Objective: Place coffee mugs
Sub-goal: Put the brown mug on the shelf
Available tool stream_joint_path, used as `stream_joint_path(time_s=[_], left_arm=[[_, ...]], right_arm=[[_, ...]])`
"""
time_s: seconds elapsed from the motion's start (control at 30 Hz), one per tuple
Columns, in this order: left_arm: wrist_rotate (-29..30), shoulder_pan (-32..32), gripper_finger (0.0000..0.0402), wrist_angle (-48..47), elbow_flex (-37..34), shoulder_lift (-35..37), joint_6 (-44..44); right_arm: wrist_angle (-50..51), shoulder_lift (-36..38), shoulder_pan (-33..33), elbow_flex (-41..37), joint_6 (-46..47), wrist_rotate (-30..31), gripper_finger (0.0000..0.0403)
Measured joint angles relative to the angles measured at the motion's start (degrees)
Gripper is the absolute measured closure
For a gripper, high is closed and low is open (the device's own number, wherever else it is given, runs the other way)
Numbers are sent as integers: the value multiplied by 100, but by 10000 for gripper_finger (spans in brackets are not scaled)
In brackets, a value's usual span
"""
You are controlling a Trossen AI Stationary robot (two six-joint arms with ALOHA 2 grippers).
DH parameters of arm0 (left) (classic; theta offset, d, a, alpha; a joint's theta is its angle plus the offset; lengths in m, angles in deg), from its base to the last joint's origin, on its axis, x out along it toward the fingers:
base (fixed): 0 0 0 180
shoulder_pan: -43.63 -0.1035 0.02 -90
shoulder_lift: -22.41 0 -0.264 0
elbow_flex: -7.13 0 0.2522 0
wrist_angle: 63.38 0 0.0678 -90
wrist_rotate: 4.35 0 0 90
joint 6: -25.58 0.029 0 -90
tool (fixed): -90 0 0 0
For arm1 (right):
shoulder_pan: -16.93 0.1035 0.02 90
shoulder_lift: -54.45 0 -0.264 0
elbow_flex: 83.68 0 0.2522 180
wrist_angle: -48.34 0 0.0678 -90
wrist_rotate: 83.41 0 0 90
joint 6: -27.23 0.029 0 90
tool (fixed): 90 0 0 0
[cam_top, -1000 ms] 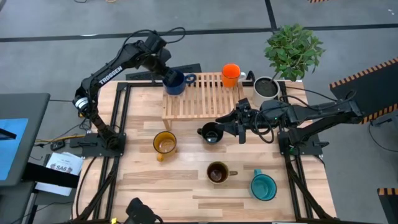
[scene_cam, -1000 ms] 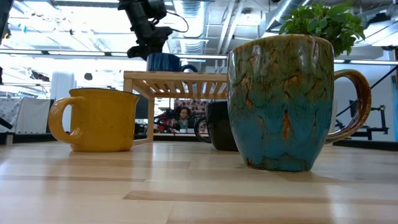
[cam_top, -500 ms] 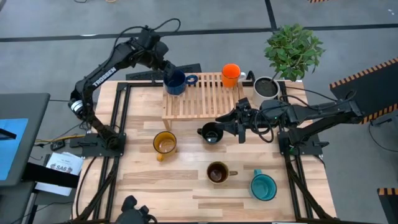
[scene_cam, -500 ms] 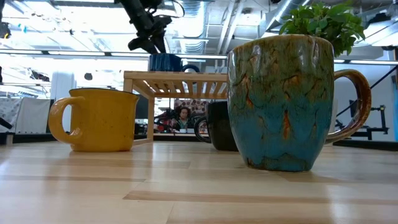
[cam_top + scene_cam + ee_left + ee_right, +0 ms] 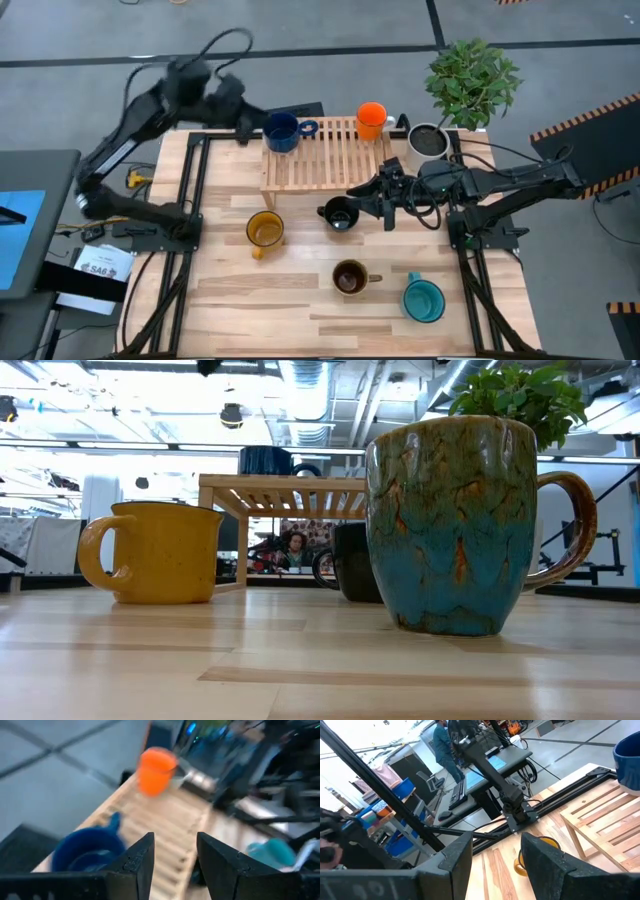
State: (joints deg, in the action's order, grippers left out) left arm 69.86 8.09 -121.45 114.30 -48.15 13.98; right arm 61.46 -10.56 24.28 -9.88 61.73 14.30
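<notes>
On the wooden slatted rack point(image 5: 325, 155) at the table's far side, the dark blue mug point(image 5: 283, 131) and the orange mug point(image 5: 371, 120) stand upright. The black mug point(image 5: 339, 214), yellow mug point(image 5: 265, 231), brown mug point(image 5: 350, 278) and teal mug point(image 5: 423, 299) stand on the tabletop. My left gripper point(image 5: 175, 851) is open, raised off the rack's far-left corner point(image 5: 245, 128), with the blue mug point(image 5: 85, 855) below it. My right gripper point(image 5: 496, 851) is open high above the tabletop. The low view shows neither gripper. My right gripper's dark fingers point(image 5: 358, 196) overlap the dark rim of the black mug in the high view. I cannot tell whether they touch it. Its own wrist view does not show the mug.
A white plant pot point(image 5: 428, 140) with a leafy plant point(image 5: 472, 80) stands at the far right corner. Black frame rails point(image 5: 190, 200) run along both table sides. A mottled teal-and-brown mug point(image 5: 460, 525) fills the low view's front. Bare wood lies at the near left point(image 5: 240, 300).
My left gripper has risen from just above the blue mug, out of the low view's top. It has drawn back toward the table's far-left corner, and the arm swings fast. The blue mug stays upright on the rack.
</notes>
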Motion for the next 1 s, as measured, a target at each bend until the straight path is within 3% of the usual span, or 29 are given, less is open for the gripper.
stream_joint_path(time_s=[0.1,0.2,0.33,0.47,0.6,0.73,1.0], left_arm=[[334,737,270,972,-983,864,-381],[569,1556,270,2128,-2147,1714,-875],[1058,2434,270,3437,-3486,2628,-1402],[1631,2968,270,4323,-4373,3286,-1661],[1913,3180,270,4578,-4768,3640,-1766],[1968,3196,270,4594,-4794,3733,-1773],[1907,3196,270,4550,-4794,3722,-1784]], right_arm=[[27,0,39,0,153,-3,210],[356,1,63,0,1352,-64,210],[1628,-12,135,0,2726,-262,214],[3198,-321,552,-18,3734,-326,223],[3643,-757,1049,0,4401,-384,228],[3233,-1214,1341,-3,4584,-528,229],[3004,-1915,1251,-2,4455,-1007,227]])
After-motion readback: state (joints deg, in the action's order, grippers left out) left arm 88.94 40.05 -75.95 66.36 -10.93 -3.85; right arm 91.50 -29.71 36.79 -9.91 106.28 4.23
